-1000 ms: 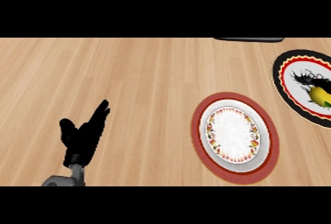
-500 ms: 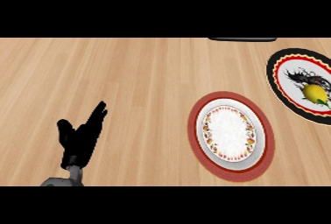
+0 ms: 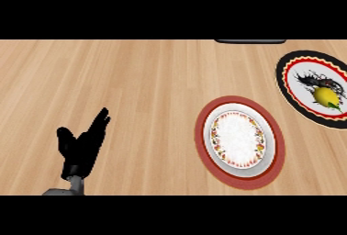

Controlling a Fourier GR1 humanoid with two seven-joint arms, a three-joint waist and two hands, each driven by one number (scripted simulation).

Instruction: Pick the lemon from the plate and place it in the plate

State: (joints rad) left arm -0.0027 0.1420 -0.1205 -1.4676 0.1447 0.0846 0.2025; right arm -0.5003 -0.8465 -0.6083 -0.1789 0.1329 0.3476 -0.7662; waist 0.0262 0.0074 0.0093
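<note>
One lemon (image 3: 327, 96) on black plate (image 3: 301, 69); one red plate (image 3: 202, 135).

The black-rimmed plate (image 3: 280, 79) runs off the right edge; a dark thing (image 3: 249, 41) at the top is mostly cut off.

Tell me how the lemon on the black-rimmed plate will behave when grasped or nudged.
The lemon looks rounded and oval, so a nudge would probably roll it across the black-rimmed plate. Its smooth yellow skin may make it slippery to grip. It is small against the plate, so it is likely light.
</note>
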